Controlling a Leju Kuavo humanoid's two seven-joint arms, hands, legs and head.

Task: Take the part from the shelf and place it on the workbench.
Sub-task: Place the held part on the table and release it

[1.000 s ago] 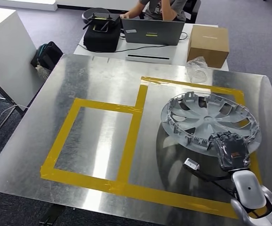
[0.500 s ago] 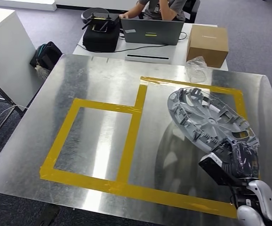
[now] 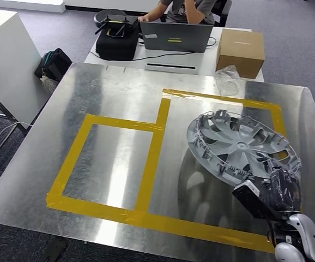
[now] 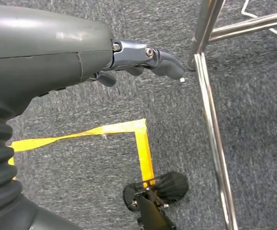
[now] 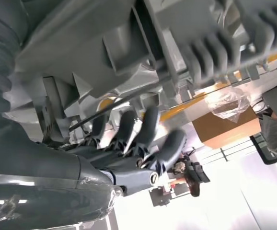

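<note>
The counter (image 3: 119, 98) carries two yellow tape boxes (image 3: 150, 164): the smaller, at 9 o'clock, has bare metal inside it, and the larger, at 3 o'clock, holds the silver wheel cover (image 3: 240, 144). At 12 o'clock beyond the counter stand a cardboard box (image 3: 241, 52), a laptop (image 3: 176, 37) with a person (image 3: 185, 8) behind it, and a black case (image 3: 117, 39); a crumpled clear bag lies on the counter's far edge. The wheel cover sits tilted, ribbed inner face upward, its 5 o'clock rim raised and its 11 o'clock rim low toward the counter; I cannot tell whether that rim touches. The right hand (image 3: 277, 191) grips the raised rim at 5 o'clock, its fingers (image 5: 149, 127) curled under the ribbed edge. The left hand (image 4: 144, 57) hangs over the carpet floor (image 4: 252, 120) near a metal frame leg (image 4: 211, 124), fingers extended, holding nothing.
</note>
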